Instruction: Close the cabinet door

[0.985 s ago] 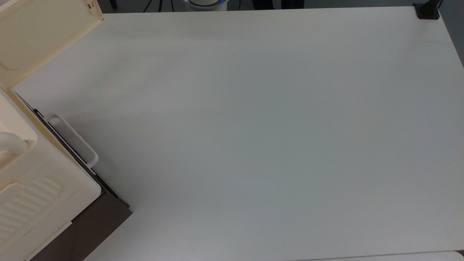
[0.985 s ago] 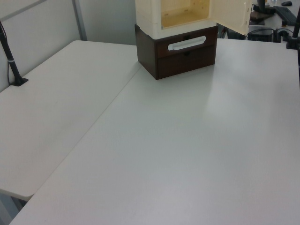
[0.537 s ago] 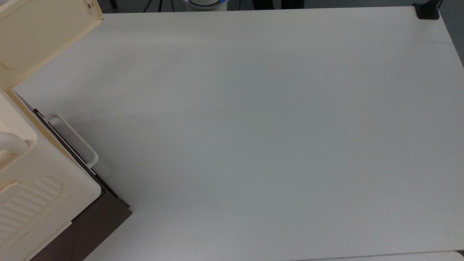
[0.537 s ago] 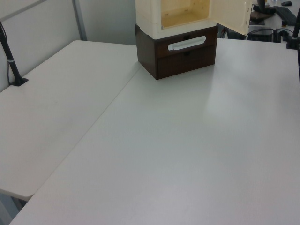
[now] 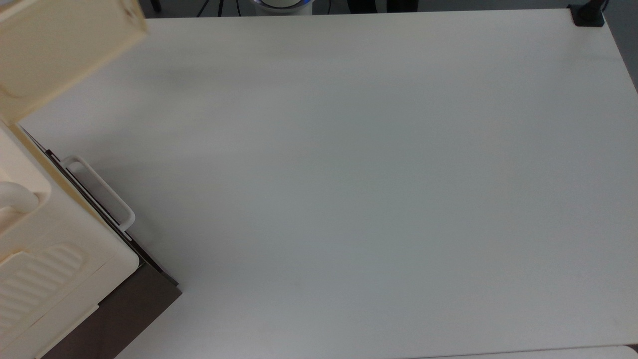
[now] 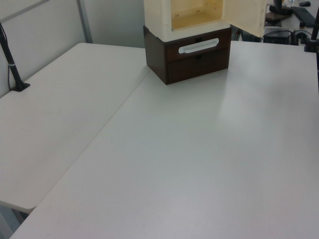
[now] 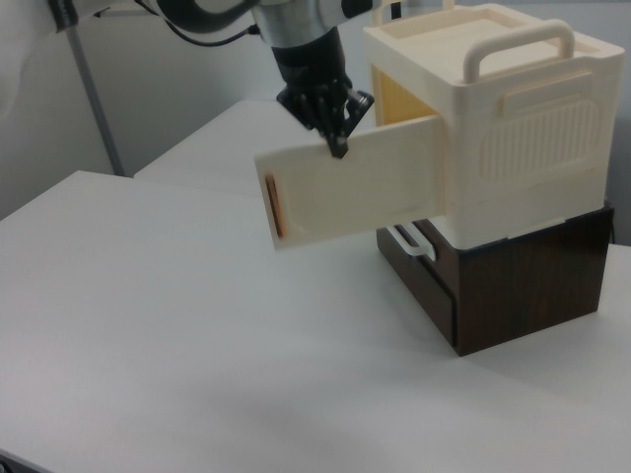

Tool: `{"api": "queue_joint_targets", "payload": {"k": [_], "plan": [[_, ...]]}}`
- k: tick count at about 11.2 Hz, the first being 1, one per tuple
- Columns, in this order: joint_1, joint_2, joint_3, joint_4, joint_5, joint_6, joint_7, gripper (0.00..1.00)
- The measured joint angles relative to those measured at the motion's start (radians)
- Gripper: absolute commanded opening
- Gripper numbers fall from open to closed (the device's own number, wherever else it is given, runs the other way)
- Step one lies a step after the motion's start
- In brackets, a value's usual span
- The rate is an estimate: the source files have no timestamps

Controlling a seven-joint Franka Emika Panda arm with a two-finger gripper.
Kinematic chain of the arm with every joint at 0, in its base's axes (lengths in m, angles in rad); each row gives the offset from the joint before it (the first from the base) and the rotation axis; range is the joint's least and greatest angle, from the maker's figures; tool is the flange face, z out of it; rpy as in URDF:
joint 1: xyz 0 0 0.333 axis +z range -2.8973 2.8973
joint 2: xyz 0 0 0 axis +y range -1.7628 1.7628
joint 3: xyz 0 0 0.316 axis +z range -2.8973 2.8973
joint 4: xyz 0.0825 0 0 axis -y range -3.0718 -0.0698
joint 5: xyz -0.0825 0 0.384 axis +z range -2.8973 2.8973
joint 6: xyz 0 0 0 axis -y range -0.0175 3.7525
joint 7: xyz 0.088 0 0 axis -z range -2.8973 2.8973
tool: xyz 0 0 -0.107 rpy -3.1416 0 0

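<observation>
Cabinet door: stood wide open off the cabinet at the table edge; since a second earlier its free edge had blurred and shifted; closing begun, I judged; gripper at its top edge, finger spread I could not tell.

cabinet door open, cabinet
</observation>
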Motion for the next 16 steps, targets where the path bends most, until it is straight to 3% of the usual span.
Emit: {"api": "queue_joint_targets", "payload": {"k": [2,4,10,13,16], "plan": [[0.003,0.042,0.011,-0.011,0.071,0.231,0.099,0.00],[0.004,0.089,0.023,-0.021,0.076,0.409,0.178,0.00],[0.004,0.107,0.031,-0.032,0.077,0.437,0.192,0.00],[0.005,0.156,0.064,-0.040,0.077,0.559,0.194,0.00],[0.008,0.160,0.140,-0.039,0.062,0.495,0.207,0.00]]}}
